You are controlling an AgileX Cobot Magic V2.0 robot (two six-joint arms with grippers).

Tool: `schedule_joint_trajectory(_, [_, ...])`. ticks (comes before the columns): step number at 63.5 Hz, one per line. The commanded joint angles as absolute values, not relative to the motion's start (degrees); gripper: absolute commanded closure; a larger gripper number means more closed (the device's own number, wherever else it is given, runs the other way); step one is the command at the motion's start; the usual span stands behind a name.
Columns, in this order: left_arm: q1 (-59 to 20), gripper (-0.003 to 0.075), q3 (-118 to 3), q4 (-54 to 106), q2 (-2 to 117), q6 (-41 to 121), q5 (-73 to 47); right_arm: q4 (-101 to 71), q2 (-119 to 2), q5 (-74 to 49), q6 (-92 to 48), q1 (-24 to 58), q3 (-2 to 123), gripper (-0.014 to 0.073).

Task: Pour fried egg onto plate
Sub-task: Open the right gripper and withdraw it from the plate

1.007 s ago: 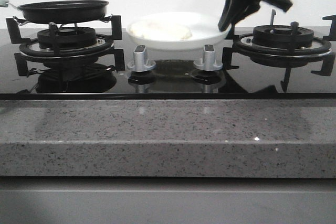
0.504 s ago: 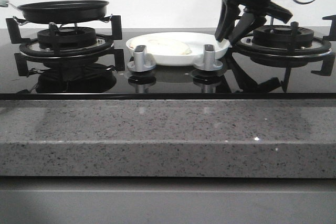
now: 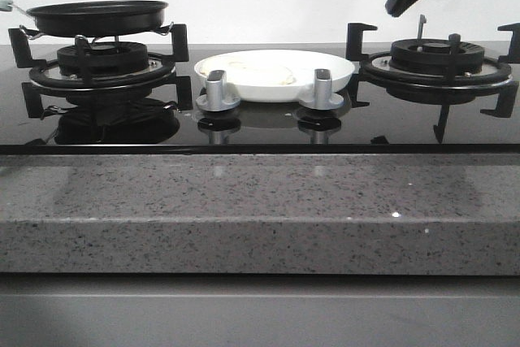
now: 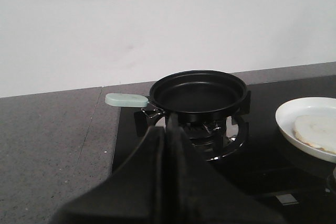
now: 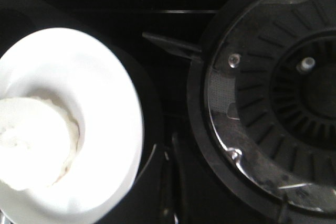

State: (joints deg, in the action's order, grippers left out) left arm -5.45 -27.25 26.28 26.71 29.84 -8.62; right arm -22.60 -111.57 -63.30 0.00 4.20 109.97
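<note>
The white plate rests on the black cooktop between the two burners, with the pale fried egg lying in it. It also shows in the right wrist view with the egg, and in the left wrist view with the egg. My right gripper hangs high above the right burner, shut and empty, apart from the plate; in its own view the fingers lie together. My left gripper is shut and empty, in front of the empty black frying pan.
The frying pan sits on the left burner, its pale green handle pointing left. The right burner with raised black pan supports stands under my right gripper. Two silver knobs stand in front of the plate. A grey speckled counter edge runs along the front.
The plate with the egg came down from the air onto the cooktop. My right gripper let go of its rim, rose up and to the right, and closed.
</note>
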Motion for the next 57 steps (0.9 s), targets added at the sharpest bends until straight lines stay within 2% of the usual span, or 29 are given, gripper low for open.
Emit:
schedule_joint_trajectory(1, [-6.02, 0.0741, -28.99, 27.12, 27.03, 29.49, -4.21, -21.52, -106.04, -62.57, -0.63, 3.80, 111.69, 0.0688])
schedule_joint_trajectory(13, [-6.02, 0.0741, -28.99, 27.12, 27.03, 29.49, -4.21, -15.54, -95.64, -56.19, -2.64, 4.71, 102.58, 0.0694])
schedule_joint_trajectory(28, [-6.02, 0.0741, -28.99, 27.12, 27.03, 29.49, -4.31, -14.90, -72.41, -37.13, -11.04, 7.01, 74.87, 0.0694])
schedule_joint_trajectory(57, [-6.02, 0.0741, -28.96, 27.12, 27.03, 29.49, -4.60, -13.75, -32.09, -19.00, -15.68, 7.01, 34.13, 0.0694])
